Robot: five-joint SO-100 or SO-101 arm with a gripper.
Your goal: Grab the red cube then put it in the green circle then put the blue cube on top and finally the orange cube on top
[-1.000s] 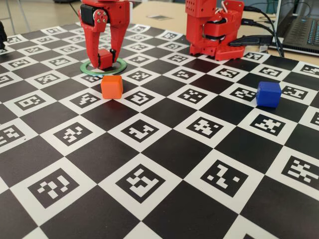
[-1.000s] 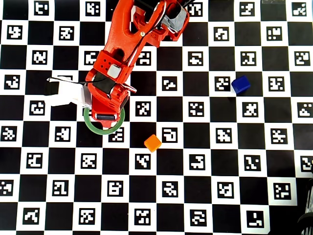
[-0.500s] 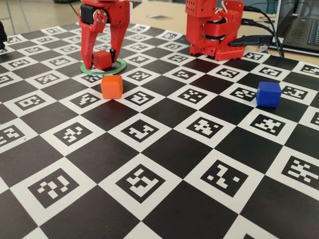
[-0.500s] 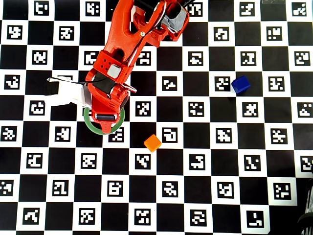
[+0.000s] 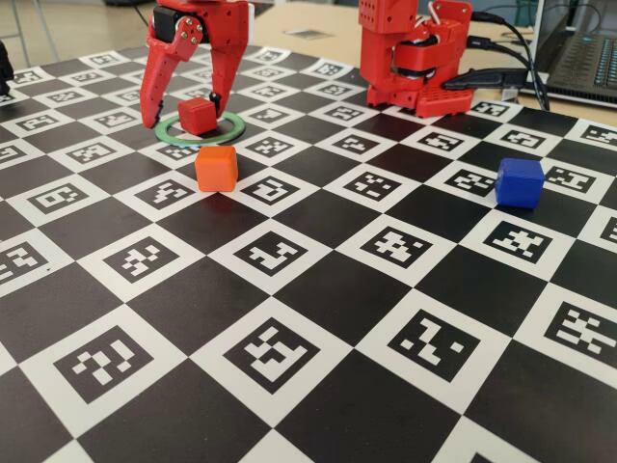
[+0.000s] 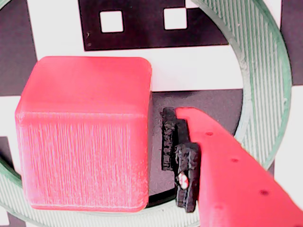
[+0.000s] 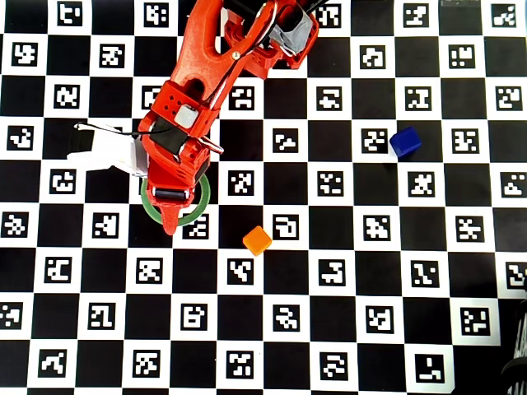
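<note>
The red cube rests on the mat inside the green circle. My gripper hangs open over it, one finger on each side and neither touching. In the wrist view the red cube fills the left, with a gap between it and the black-padded finger; the green circle curves around both. From overhead the arm hides the red cube, and only parts of the green circle show. The orange cube sits just in front of the ring. The blue cube stands far right.
The red arm base stands at the back of the checkerboard marker mat. A laptop and cables lie behind it at the right. A white part juts out left of the wrist.
The gripper has opened and let go of the red cube, which now sits in the green circle. Its fingers have spread wide and lifted slightly.
</note>
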